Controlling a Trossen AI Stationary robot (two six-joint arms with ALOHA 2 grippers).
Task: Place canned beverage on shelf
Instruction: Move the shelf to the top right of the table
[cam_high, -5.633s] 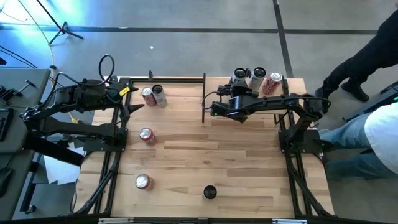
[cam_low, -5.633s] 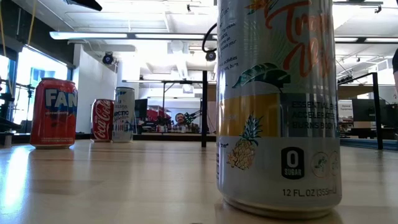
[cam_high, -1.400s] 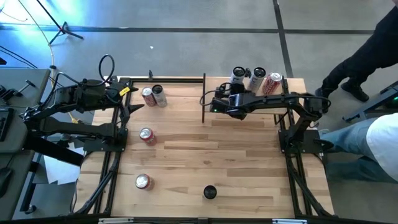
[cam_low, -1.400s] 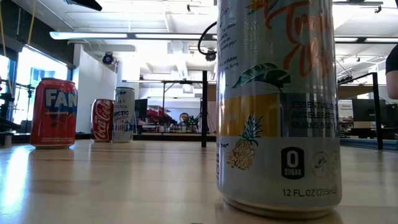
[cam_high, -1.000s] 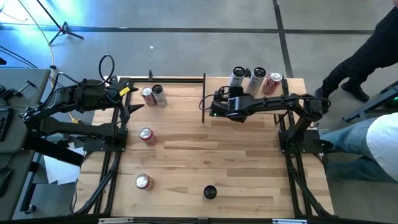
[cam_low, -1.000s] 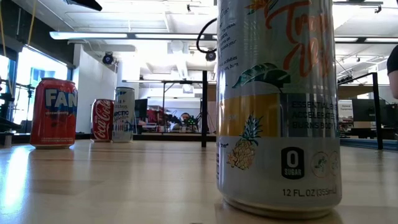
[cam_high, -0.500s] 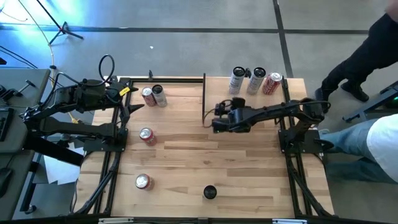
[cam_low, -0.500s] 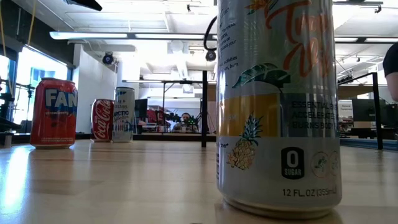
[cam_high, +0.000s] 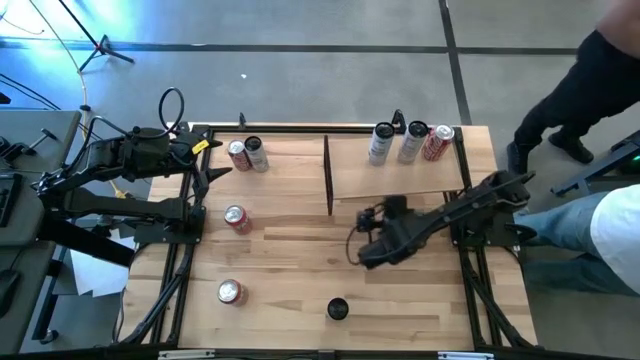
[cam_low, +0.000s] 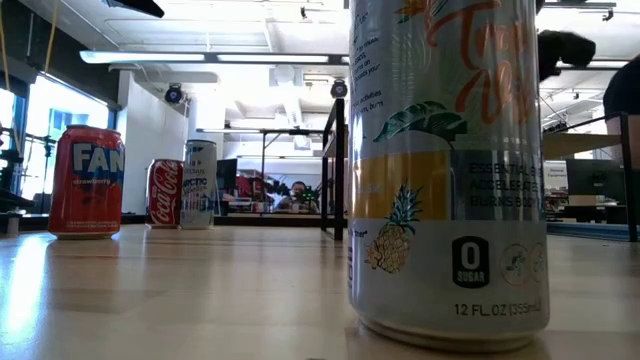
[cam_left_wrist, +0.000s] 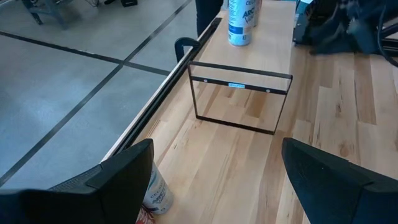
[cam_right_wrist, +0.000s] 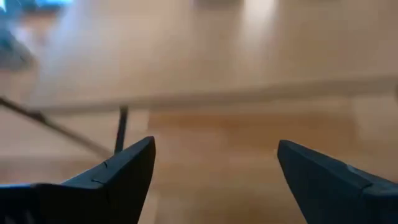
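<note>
The shelf (cam_high: 395, 180), a light-wood board in a thin black frame, stands at the table's far right. Three cans (cam_high: 412, 142) stand upright along its far edge. Several more cans stand on the table: two at the far left (cam_high: 246, 154), a red one (cam_high: 237, 218), another red one (cam_high: 231, 291) and a dark-topped one (cam_high: 338, 309), which fills the low view (cam_low: 447, 170). My right gripper (cam_high: 383, 209) is open and empty over the table's middle, between the shelf and the dark-topped can. My left gripper (cam_high: 215, 170) is open and empty at the far left.
A person stands beyond the table's right edge (cam_high: 600, 60), with another person's leg (cam_high: 600, 225) close to the right arm's base. The left wrist view shows the shelf's black end frame (cam_left_wrist: 239, 96). Bare wood lies between the cans in the table's middle.
My right gripper has drawn back from the shelf's left end toward the table's near edge, ending over the table's middle, open throughout. The shelf with its three cans has shifted a little toward the near edge.
</note>
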